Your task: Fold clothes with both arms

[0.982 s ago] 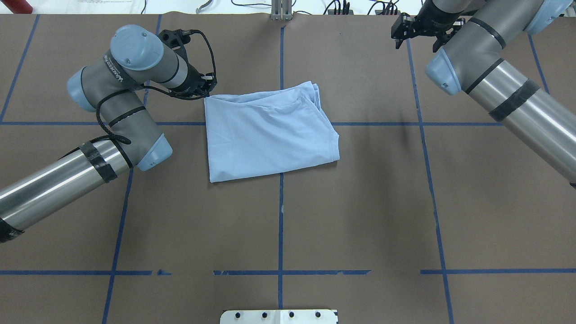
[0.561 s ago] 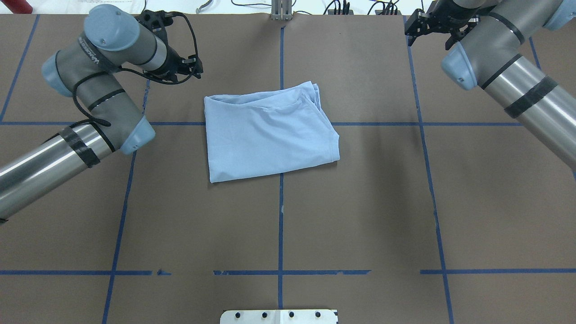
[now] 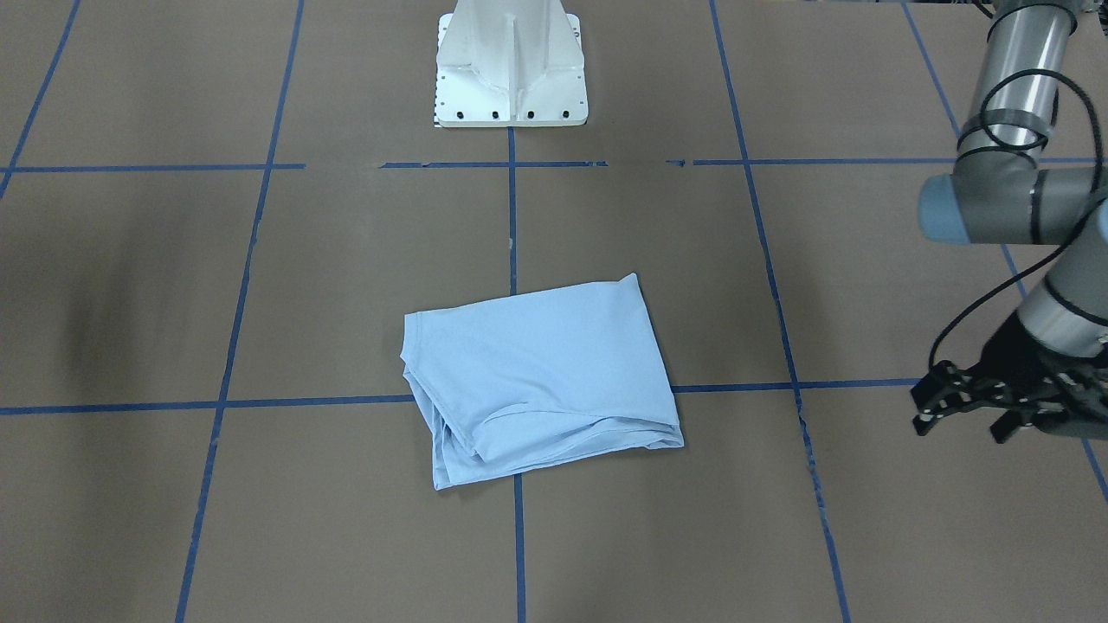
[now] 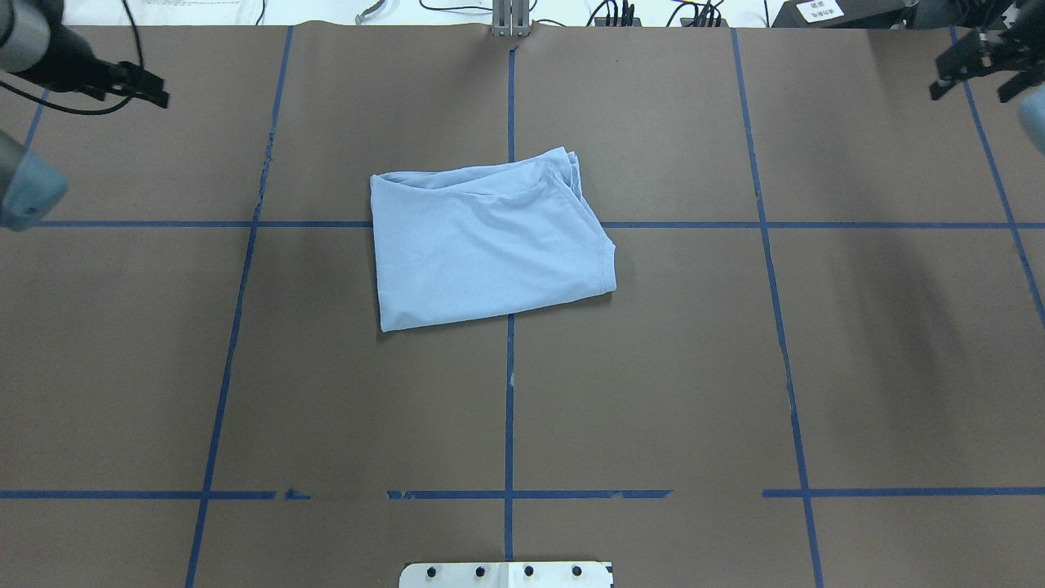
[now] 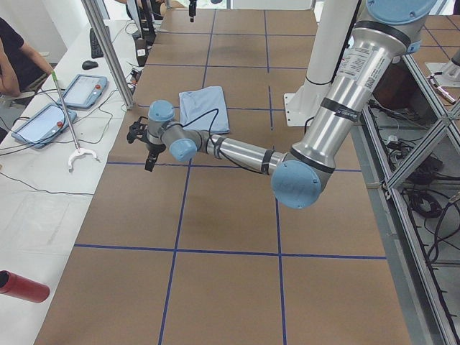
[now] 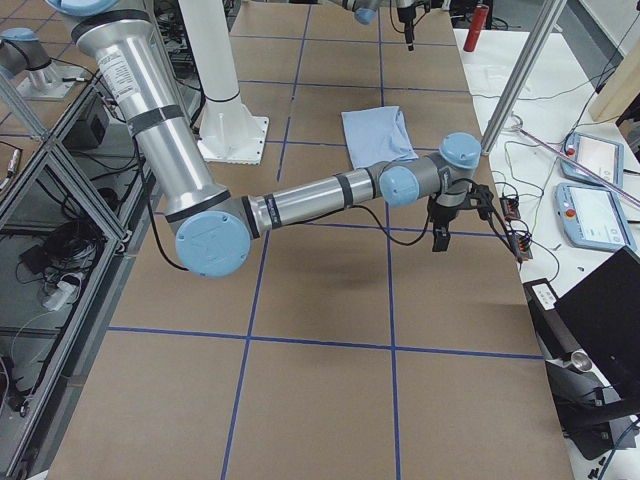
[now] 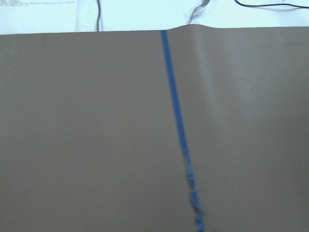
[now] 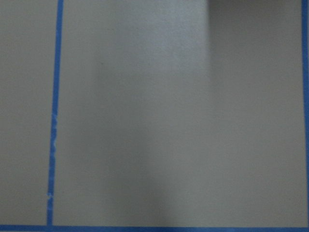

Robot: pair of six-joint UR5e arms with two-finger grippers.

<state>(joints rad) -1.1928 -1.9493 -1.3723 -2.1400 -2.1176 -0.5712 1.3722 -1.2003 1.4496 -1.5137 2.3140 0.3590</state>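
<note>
The clothes, one pale light-blue shirt (image 4: 490, 245), lie folded into a rough rectangle flat on the brown table, with layered edges along the far side. The front view shows the shirt (image 3: 537, 381) with its folds toward the camera; no print shows. My left gripper (image 4: 162, 90) hovers open and holds nothing at the far left of the table, well away from the shirt. It also shows in the front view as the left gripper (image 3: 961, 422). My right gripper (image 4: 971, 86) hangs open with nothing in it at the far right corner. Both wrist views show brown paper and blue tape, the left one also a white area with cables past the table edge.
Blue tape lines (image 4: 509, 408) divide the brown table into squares. The white pedestal base (image 3: 511, 69) stands at the robot's edge. Cables and a metal bracket (image 4: 510, 20) line the far edge. A side bench (image 5: 43, 144) holds tablets, with a person's arm above it.
The left gripper has left the shirt's far-left corner and swung out to the far left edge. The right arm has withdrawn further right. The shirt has not moved.
</note>
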